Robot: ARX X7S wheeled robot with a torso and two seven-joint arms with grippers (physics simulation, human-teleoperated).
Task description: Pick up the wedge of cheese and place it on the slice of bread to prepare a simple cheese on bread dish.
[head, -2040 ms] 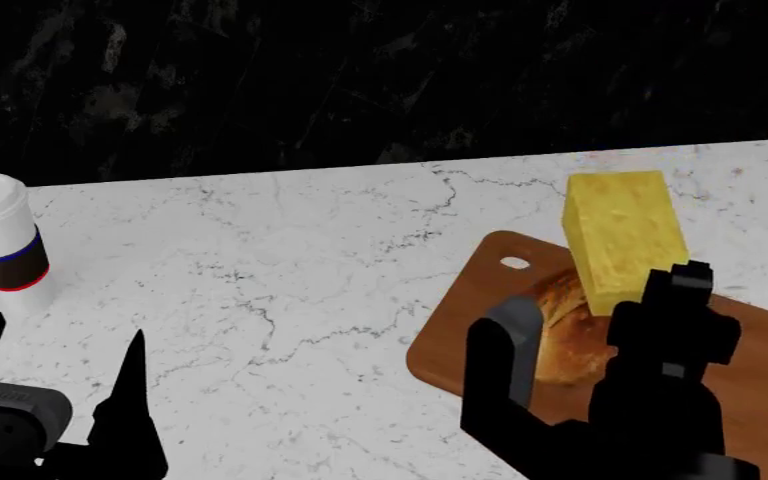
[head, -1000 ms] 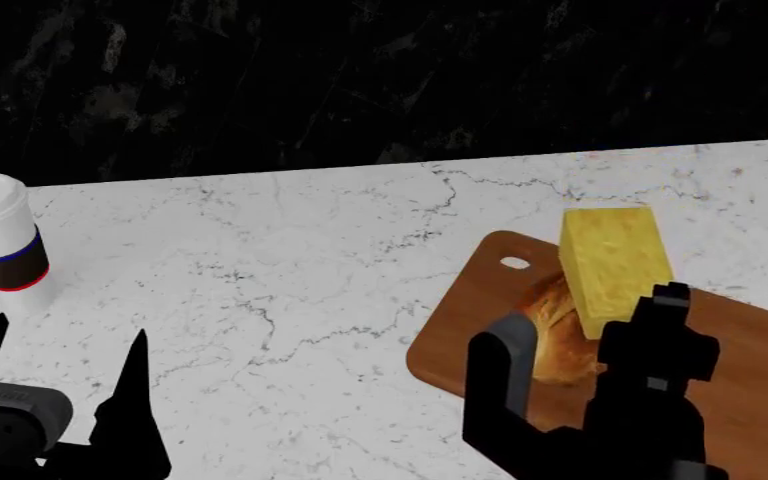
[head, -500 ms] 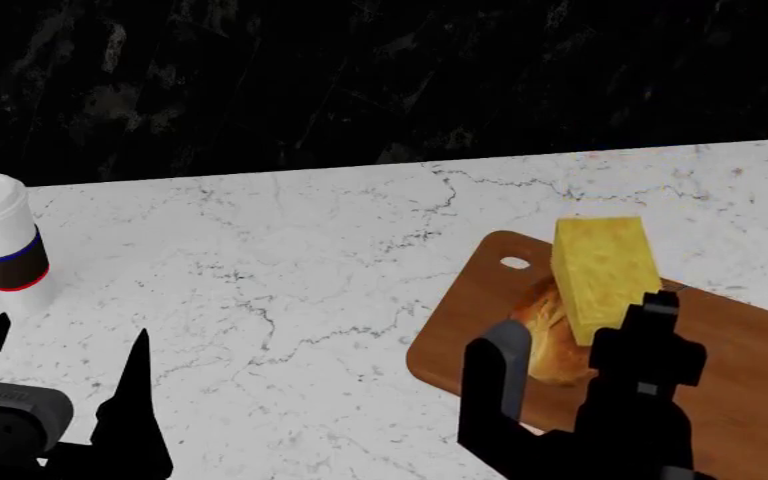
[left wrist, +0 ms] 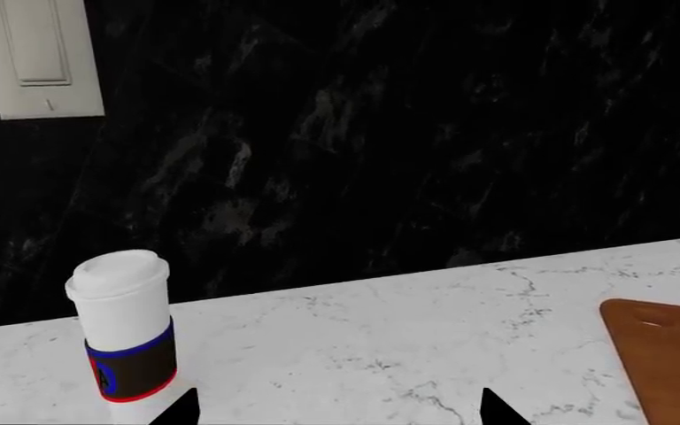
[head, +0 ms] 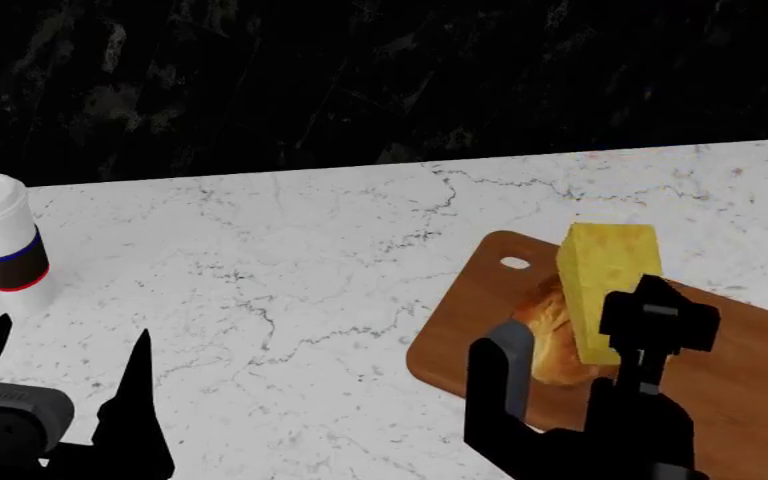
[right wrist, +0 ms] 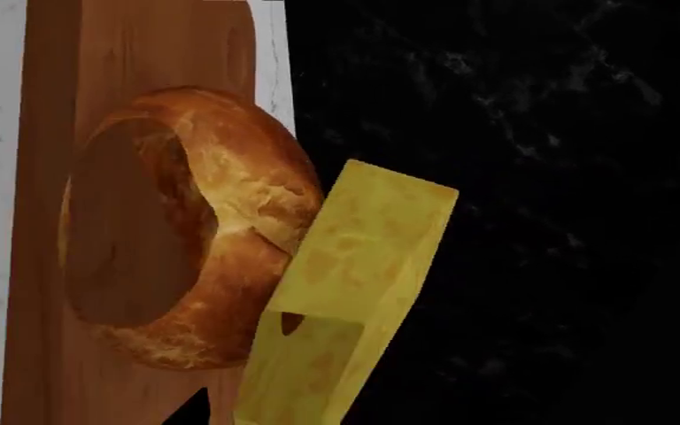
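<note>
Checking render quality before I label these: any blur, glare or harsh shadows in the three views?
Head view: sharp, evenly lit; only a soft shadow edges the cutting board. Right wrist view: bread crust shows glossy highlights, cheese crisp. Left wrist view: clear, the cup undistorted.

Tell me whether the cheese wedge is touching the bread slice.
Touching. The right wrist view shows the cheese wedge leaning against the crust of the bread slice with no gap.

Speckled, matt yellow wedge of cheese [head: 607,285], rough golden crust on the slice of bread [right wrist: 216,257], smooth reddish wooden cutting board [head: 744,350], polished white veined marble counter [head: 291,270], glossy black stone backsplash [left wrist: 411,133], paper-look cup [left wrist: 124,323], smooth white lid
</note>
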